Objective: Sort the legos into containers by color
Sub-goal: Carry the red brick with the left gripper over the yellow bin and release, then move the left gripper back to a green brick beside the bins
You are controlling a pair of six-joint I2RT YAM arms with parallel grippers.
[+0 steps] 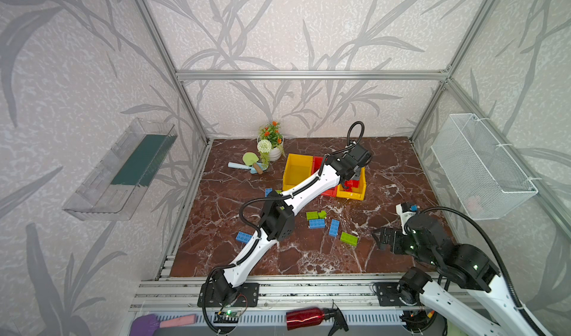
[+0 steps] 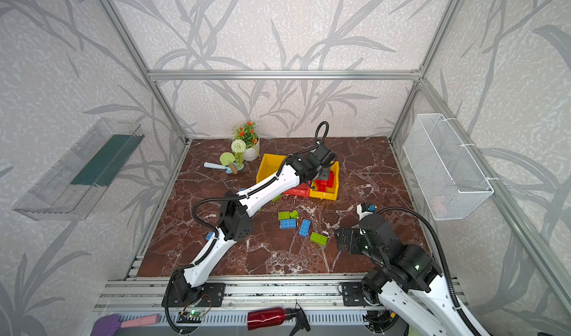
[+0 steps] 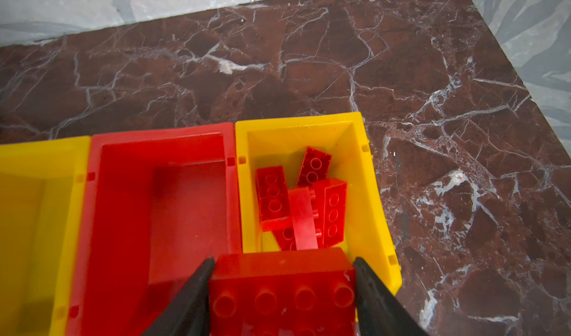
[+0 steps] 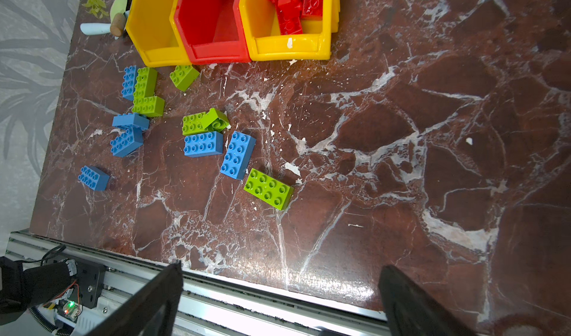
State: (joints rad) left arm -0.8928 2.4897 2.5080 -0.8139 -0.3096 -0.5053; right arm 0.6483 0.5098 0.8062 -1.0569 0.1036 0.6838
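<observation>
1. Drop risk: the red brick [image 3: 281, 294] is held over the front of the end yellow bin [image 3: 380, 195], which lies just under and ahead of the fingertips. If released here, the low sloped front could probably be clipped and the brick spilled onto the tabletop [image 4: 401, 133].
2. Wrong-bin risk: the red bin [image 3: 123, 195] sits right beside one finger. In the left wrist view the brick's end overlaps the dividing wall, so a slight sideways drift could land it there.
3. Bounce risk: red bricks [image 3: 273, 195] are piled loosely in the yellow bin ahead of the fingertips. A brick dropped on top may roll off or knock one out.
4. Left gripper [image 3: 283, 259]: partly closed. The brick is clamped by its short ends between both fingers [image 3: 197, 288], studs toward the wrist camera. No other contact is seen.
5. Right gripper [image 4: 281, 266]: spread wide, nothing held or touched, hovering above the tabletop's near edge.
6. Blue bricks [image 4: 238, 155] and green bricks [image 4: 268, 189] are scattered well ahead of the right gripper, unsorted.
7. The second yellow bin [image 3: 31, 226], beyond the red bin from the left gripper, looks empty, as does the red bin.
</observation>
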